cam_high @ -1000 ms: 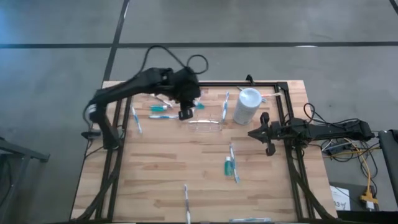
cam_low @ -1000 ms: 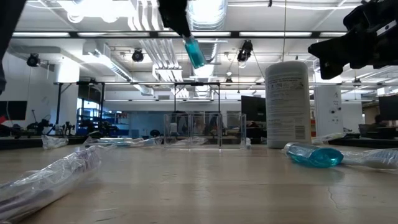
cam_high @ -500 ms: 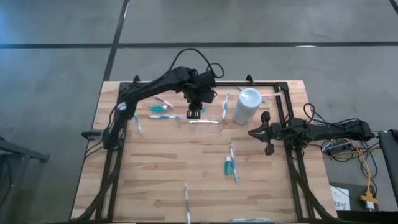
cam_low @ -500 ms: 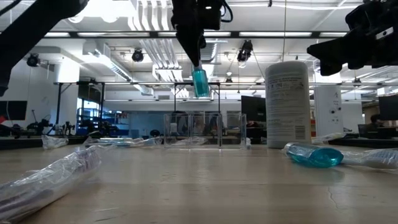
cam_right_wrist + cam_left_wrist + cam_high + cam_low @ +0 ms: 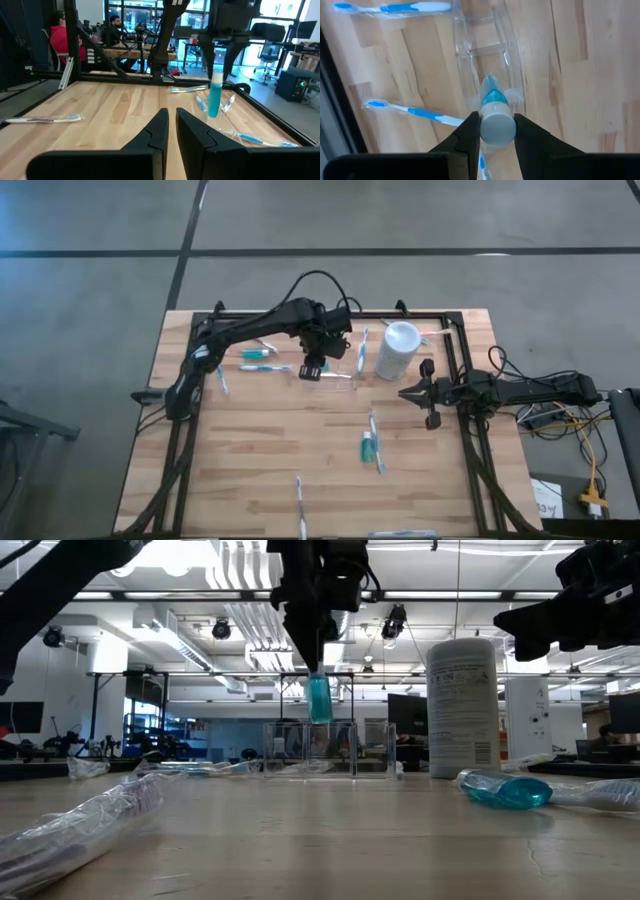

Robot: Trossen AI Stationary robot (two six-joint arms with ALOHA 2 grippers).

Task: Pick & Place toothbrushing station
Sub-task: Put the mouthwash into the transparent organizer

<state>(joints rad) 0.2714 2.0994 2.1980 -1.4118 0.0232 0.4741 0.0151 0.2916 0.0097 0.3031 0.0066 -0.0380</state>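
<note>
A small teal tube with a white cap hangs from my left gripper, which is shut on it above the clear holder at the far middle of the table. In the left wrist view the tube points down at the holder. The tall white cup stands upright to the holder's right. Another teal tube lies near the table's middle beside a toothbrush. My right gripper waits shut at the right edge, touching nothing. My left gripper pinches the tube's white cap between its two fingers. They come from above, pointing steeply down. The tube hangs upright below them, cap up. It is lifted clear, with its lower end about level with the holder's top edge.
Wrapped toothbrushes lie left of the holder, by the left rail, behind the holder and near the front edge. A black frame runs along the table's sides. People sit in the room beyond.
My left gripper has moved toward the table's right edge and down, carrying the tube. The tube has swung from tilted to upright and now hangs low over the clear holder.
</note>
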